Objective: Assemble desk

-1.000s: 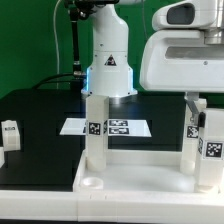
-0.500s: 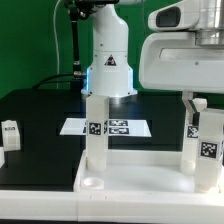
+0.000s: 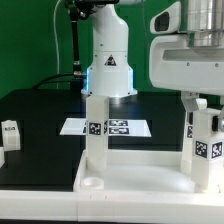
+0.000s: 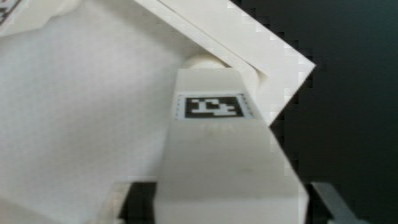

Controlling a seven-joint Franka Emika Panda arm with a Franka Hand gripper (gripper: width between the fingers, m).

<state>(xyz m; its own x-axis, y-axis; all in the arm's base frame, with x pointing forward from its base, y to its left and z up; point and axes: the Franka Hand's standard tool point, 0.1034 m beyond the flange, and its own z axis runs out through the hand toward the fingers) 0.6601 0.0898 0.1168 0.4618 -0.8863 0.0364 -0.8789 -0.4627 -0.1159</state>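
The desk's white tabletop (image 3: 140,175) lies rim-up at the front of the black table. One white leg (image 3: 95,135) stands upright on its left side, with a round hole (image 3: 90,183) in the corner in front of it. Over the right side, my gripper (image 3: 203,104) is shut on another tagged leg (image 3: 212,150), held upright. A further leg (image 3: 191,130) stands just behind it. In the wrist view the held leg (image 4: 217,150) runs from between my fingers (image 4: 324,203) down toward the tabletop (image 4: 71,120), with its tag facing the camera.
The marker board (image 3: 75,126) lies flat behind the tabletop, in front of the robot's base (image 3: 108,65). A small white tagged part (image 3: 10,132) sits on the black table at the exterior view's left. A green wall closes the back.
My gripper, with the leg in it, has shifted a little toward the exterior view's left. Nothing else has moved.
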